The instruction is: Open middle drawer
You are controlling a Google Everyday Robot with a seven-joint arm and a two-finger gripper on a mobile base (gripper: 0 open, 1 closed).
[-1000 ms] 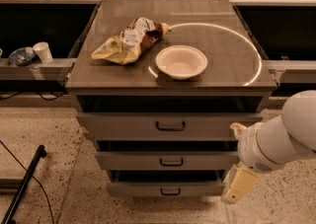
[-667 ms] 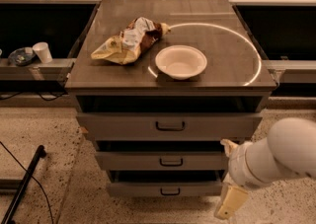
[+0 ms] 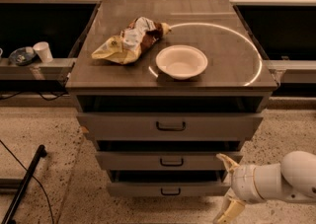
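The middle drawer [image 3: 148, 160] is the shallow grey one between the taller top drawer [image 3: 123, 127] and the lowest drawer [image 3: 138, 188]. Its front stands about flush with the others. Its small black loop handle [image 3: 171, 162] is at the centre of the front. My gripper [image 3: 225, 187] is low at the right of the cabinet, in front of the lowest drawer's right end, below and to the right of the handle. Its pale fingers [image 3: 225, 161] are spread apart, holding nothing and touching no handle.
On the cabinet top [image 3: 227, 50] lie a white bowl [image 3: 181, 61] and a crumpled snack bag [image 3: 128, 41]. A white cup [image 3: 43, 51] stands on a ledge at the left. A black pole [image 3: 22, 186] lies on the speckled floor at the lower left.
My arm has dropped lower and the gripper has moved down and slightly left, from beside the middle drawer's right end to beside the lowest drawer. The drawers have not moved.
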